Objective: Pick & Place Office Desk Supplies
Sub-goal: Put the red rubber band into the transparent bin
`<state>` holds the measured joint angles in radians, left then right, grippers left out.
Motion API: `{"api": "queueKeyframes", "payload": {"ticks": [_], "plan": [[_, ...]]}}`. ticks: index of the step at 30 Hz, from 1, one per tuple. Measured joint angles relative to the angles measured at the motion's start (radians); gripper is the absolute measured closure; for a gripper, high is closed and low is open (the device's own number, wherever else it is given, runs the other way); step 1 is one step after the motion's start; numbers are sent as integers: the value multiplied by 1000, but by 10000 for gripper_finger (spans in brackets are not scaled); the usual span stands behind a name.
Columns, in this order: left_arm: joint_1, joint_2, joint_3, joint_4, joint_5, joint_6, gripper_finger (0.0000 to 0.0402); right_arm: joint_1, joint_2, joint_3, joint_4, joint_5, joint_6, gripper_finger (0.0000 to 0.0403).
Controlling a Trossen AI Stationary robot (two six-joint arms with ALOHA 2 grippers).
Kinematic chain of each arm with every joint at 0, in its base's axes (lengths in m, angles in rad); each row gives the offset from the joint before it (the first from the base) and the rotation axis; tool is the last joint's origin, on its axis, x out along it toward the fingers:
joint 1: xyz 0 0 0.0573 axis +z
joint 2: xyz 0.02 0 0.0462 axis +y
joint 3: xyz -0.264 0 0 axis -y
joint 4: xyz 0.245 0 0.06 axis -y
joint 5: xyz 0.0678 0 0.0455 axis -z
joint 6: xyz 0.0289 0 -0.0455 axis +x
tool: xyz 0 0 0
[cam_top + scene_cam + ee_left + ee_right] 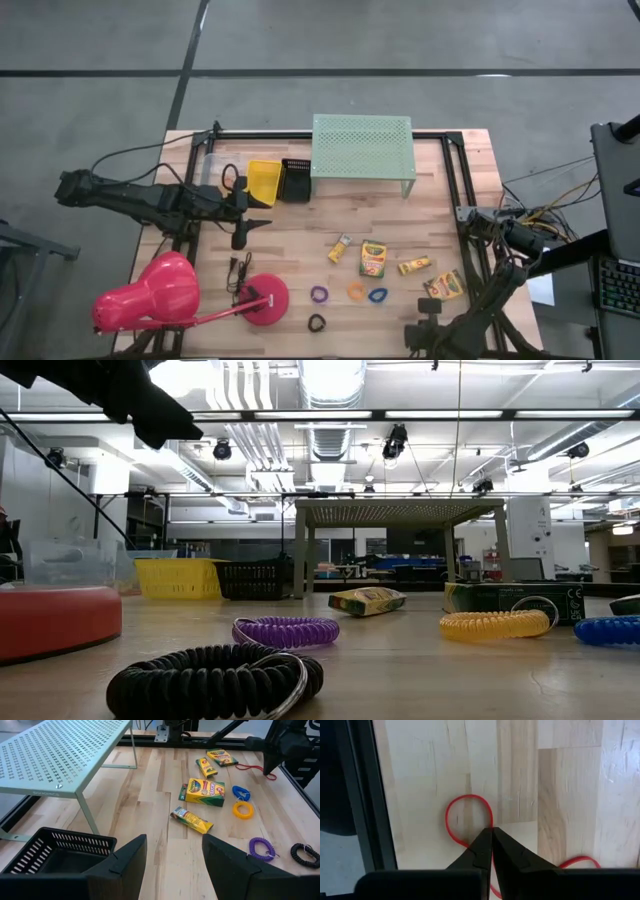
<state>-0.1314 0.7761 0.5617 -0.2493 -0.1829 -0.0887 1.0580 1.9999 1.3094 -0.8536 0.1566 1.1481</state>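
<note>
Several yellow-and-green crayon boxes (374, 258) lie flat on the wooden table, also in the left wrist view (202, 791). The purple (319, 294), orange (356, 291), blue (377, 295) and black (317, 322) ring loops lie near the front. My left gripper (252, 226) is open and empty (175, 842) above the table beside the black basket (60, 850). My right gripper (430, 312) is shut (492, 831), pointing down at a thin red band loop (451, 820) that lies flat on the table by the front frame rail. My right gripper's shut fingertips (482, 842) stand from above right where the red band's loop (490, 817) closes. The fingers hide that spot, so I cannot tell whether they touch or pinch the band. The band lies slack on the table.
A mint-green perforated shelf (362, 145) stands at the back. A yellow bin (264, 182) and the black basket (295, 180) sit to its left. A big pink lamp (170, 295) lies at the front left. A black frame rail (365, 795) runs beside the right gripper.
</note>
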Motion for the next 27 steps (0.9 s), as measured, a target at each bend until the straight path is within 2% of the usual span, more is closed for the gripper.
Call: {"api": "queueKeyframes", "payload": {"ticks": [5, 10, 17, 27], "plan": [[0, 0, 0, 0, 0, 0, 206, 0, -13, 0, -17, 10, 4, 394], [0, 0, 0, 0, 0, 0, 206, 0, -52, 2, -45, 93, 4, 394], [0, 0, 0, -4, 0, 2, 206, -4, -53, -5, -53, 131, 0, 394], [0, 0, 0, -5, 0, 3, 206, -5, -52, -6, -118, 398, 1, 394]]}}
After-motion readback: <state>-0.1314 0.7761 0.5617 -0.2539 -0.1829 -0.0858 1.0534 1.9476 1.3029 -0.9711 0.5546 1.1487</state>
